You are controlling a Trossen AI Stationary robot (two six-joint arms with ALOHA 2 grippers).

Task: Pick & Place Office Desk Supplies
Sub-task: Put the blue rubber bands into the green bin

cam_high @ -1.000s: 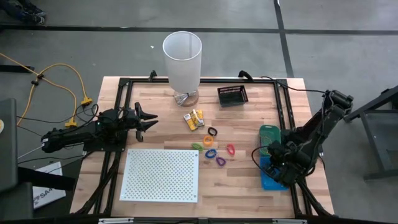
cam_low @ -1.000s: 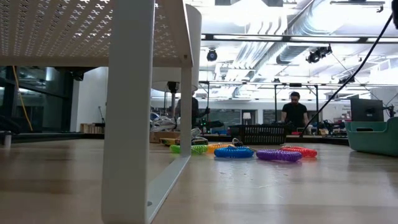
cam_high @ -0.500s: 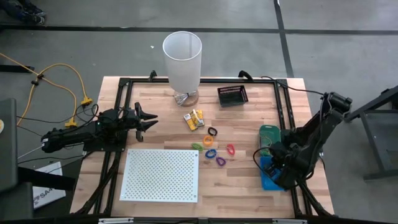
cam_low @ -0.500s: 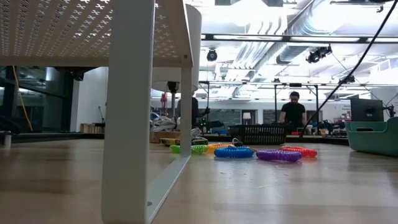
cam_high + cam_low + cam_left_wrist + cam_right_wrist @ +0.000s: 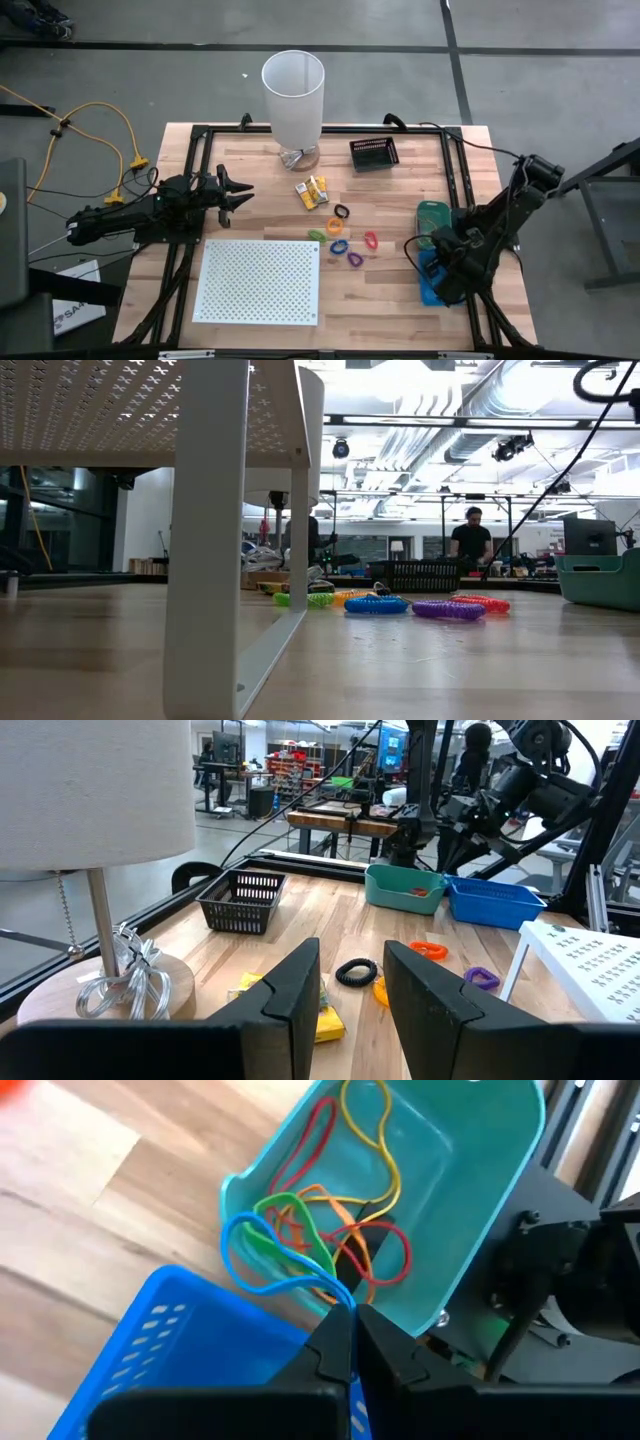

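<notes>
Coloured ring loops lie flat mid-table: black (image 5: 342,212), green (image 5: 317,234), blue (image 5: 338,246), pink (image 5: 371,240) and purple (image 5: 354,259). Yellow-orange packets (image 5: 312,192) lie beyond them. Thin rubber bands (image 5: 330,1230) lie tangled in a teal bin (image 5: 435,212). My right gripper (image 5: 438,262) points steeply down, shut, over the place where the teal bin meets the blue basket (image 5: 432,288). In its wrist view the shut tips (image 5: 347,1315) stand at the end of a blue band (image 5: 270,1275). My left gripper (image 5: 243,190) waits level and open at the table's left. My right gripper's shut fingertips (image 5: 335,1325) come from above, slanting down, at the teal bin's near rim. The blue band's end (image 5: 330,1288) runs right up to them. I cannot tell whether they touch or pinch it.
A tall white cylinder lamp (image 5: 293,95) stands at the far edge beside a small black basket (image 5: 374,153). A white perforated board (image 5: 260,282) on legs fills the near left. Bare wood lies between the loops and the bins. A person shows in the room behind (image 5: 471,540).
My right arm has leaned lower over the bins, and its gripper has tipped more steeply downward. The loops and packets lie where they were.
</notes>
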